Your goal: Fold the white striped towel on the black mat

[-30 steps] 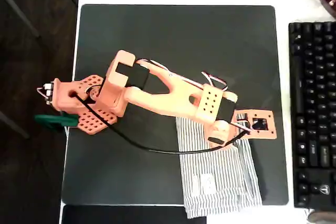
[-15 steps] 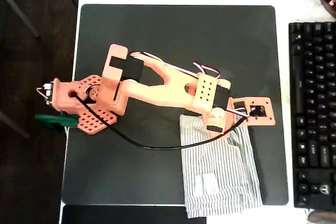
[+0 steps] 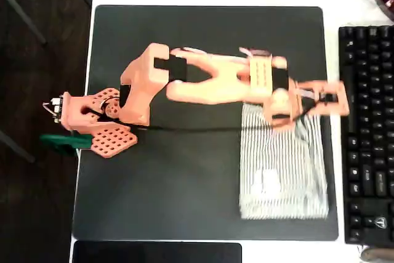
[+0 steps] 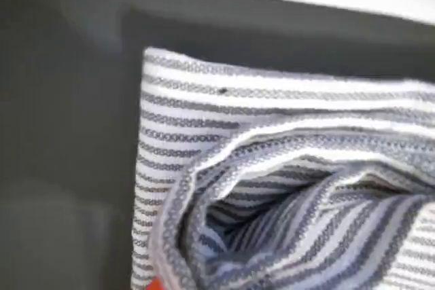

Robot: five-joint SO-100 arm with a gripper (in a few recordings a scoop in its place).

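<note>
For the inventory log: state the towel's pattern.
White with fine dark grey pinstripes; the white striped towel shows it best in the wrist view.

From overhead, my orange two-finger claw (image 3: 284, 114) sits over the top edge of the thin white pinstriped towel (image 3: 283, 173), which lies wholly on the right part of the large matte black mat (image 3: 184, 47). Motion blur hides my jaws. A black keyboard (image 3: 368, 133) flanks the mat's right edge.

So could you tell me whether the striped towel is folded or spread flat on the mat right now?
Partly folded. In the wrist view the white striped towel shows a layer doubled over another; overhead it is a compact rectangle on the black mat.
</note>
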